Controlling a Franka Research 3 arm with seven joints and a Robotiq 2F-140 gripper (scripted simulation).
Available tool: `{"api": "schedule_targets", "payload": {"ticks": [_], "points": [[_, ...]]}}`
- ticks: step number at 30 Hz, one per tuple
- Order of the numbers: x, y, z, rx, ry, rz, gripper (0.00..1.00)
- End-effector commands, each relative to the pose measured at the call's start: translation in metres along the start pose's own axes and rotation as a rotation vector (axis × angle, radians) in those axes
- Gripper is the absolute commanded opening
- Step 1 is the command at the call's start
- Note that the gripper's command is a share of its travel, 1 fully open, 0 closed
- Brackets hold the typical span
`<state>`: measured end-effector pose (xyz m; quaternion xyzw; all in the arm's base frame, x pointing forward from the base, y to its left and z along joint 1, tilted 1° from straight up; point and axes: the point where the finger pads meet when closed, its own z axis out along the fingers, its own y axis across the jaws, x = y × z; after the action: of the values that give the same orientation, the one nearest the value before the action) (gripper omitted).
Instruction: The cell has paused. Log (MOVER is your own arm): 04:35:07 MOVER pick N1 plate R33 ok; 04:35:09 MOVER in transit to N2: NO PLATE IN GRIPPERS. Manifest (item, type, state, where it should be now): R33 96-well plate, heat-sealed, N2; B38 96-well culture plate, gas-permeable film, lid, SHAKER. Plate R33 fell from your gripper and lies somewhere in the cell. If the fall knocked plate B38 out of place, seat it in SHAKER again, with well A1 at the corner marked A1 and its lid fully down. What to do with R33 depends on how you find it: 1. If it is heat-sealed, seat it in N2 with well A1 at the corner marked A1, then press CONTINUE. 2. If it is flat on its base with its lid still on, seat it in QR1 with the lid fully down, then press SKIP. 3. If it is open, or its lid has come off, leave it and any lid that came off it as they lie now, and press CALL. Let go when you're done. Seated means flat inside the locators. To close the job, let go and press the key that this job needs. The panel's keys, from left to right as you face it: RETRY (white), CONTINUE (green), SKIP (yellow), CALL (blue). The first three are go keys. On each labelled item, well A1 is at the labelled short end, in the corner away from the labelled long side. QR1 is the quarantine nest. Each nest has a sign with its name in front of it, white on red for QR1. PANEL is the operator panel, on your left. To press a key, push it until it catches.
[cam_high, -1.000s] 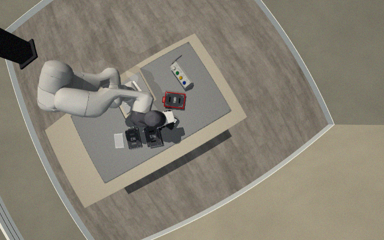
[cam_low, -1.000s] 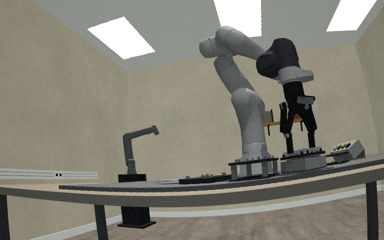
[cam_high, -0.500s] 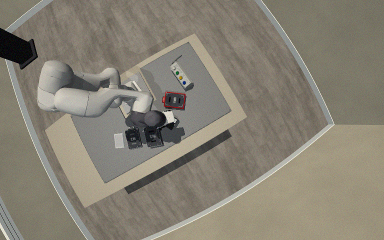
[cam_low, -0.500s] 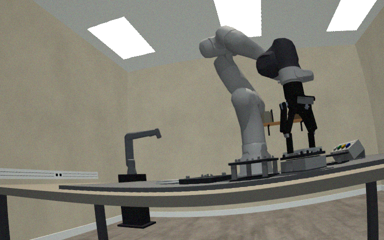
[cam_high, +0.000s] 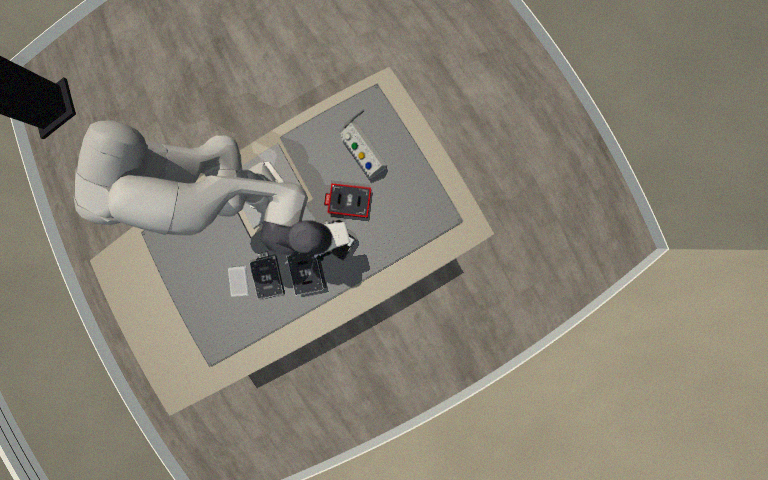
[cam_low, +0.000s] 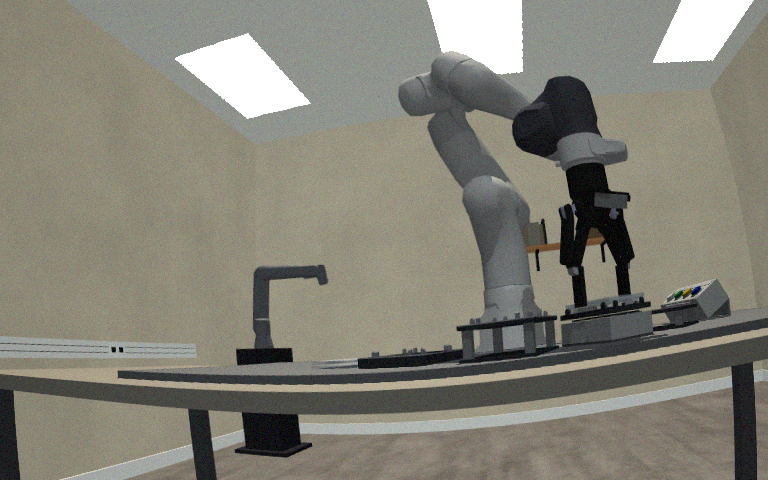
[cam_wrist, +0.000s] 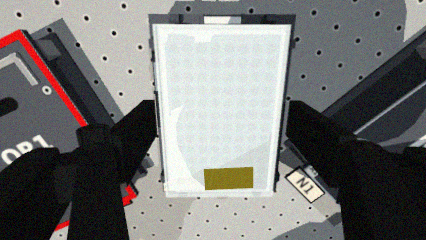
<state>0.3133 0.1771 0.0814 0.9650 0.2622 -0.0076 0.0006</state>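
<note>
A white lidded plate (cam_wrist: 220, 100) (cam_low: 607, 301) with an olive label at its near short end lies flat in the dark frame of the shaker (cam_low: 608, 327). My gripper (cam_wrist: 222, 117) (cam_high: 341, 241) (cam_low: 600, 281) is open and straddles the plate's long sides, with a finger close beside each edge and nothing clamped. A second white plate (cam_high: 237, 281) lies flat on the grey mat, just left of nest N2 (cam_high: 266, 276). I cannot make out its seal or label from here.
Nest N1 (cam_high: 309, 278) stands beside N2, and its sign (cam_wrist: 304, 183) shows in the wrist view. The red-framed QR1 nest (cam_high: 350, 199) (cam_wrist: 30, 95) is close to the shaker. The key panel (cam_high: 363, 151) (cam_low: 695, 296) is further back. A shelf stands behind the arm.
</note>
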Motion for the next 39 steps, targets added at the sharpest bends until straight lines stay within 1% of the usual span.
{"api": "schedule_targets", "payload": {"ticks": [1, 24, 33, 39], "points": [[0.000, 0.000, 0.001, -0.001, 0.001, -0.005, 0.70], [0.000, 0.000, 0.000, -0.001, 0.001, -0.005, 0.70], [0.000, 0.000, -0.008, -0.001, 0.001, -0.005, 0.70], [0.000, 0.000, -0.022, -0.001, 0.001, -0.005, 0.70]]}}
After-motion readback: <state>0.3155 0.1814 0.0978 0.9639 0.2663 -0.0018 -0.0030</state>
